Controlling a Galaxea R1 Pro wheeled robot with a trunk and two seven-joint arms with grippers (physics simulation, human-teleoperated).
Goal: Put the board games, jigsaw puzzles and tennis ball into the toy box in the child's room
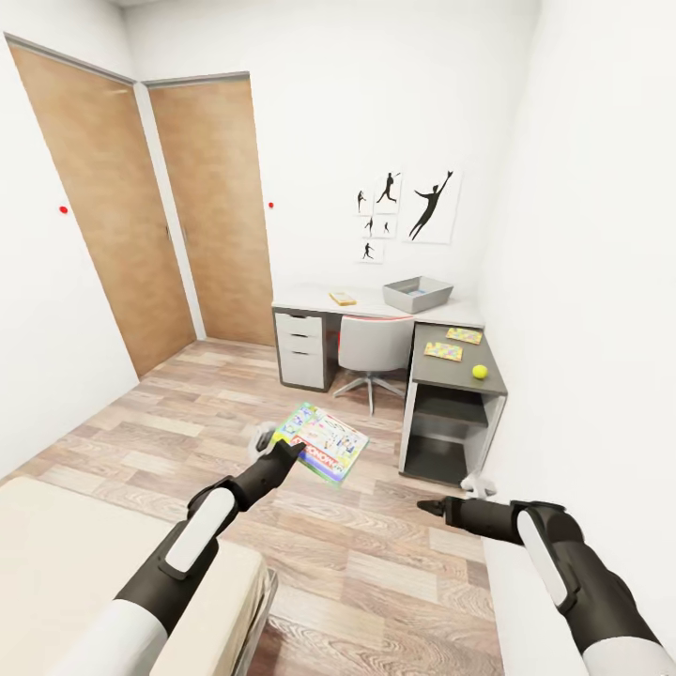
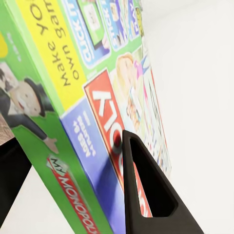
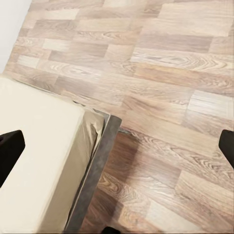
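My left gripper [image 1: 286, 451] is shut on the edge of a green Monopoly board game [image 1: 324, 441], held tilted above the wood floor. In the left wrist view the box [image 2: 97, 87] sits between the two dark fingers [image 2: 146, 195]. My right gripper [image 1: 427, 507] hangs open over the floor, nothing between its fingers [image 3: 9, 148]. Far ahead on the corner desk [image 1: 376, 305] stand the grey toy box [image 1: 418, 294] and a small board game [image 1: 343, 298]. Two jigsaw puzzles [image 1: 464, 335] [image 1: 443, 351] and the yellow tennis ball [image 1: 480, 372] lie on the desk's right wing.
The bed [image 1: 56, 563] is at my lower left; its corner and frame [image 3: 92, 165] lie under the right wrist. A white swivel chair [image 1: 374, 345] is tucked under the desk beside a drawer unit [image 1: 302, 349]. Wooden closet doors [image 1: 216, 207] line the left; a white wall runs close along the right.
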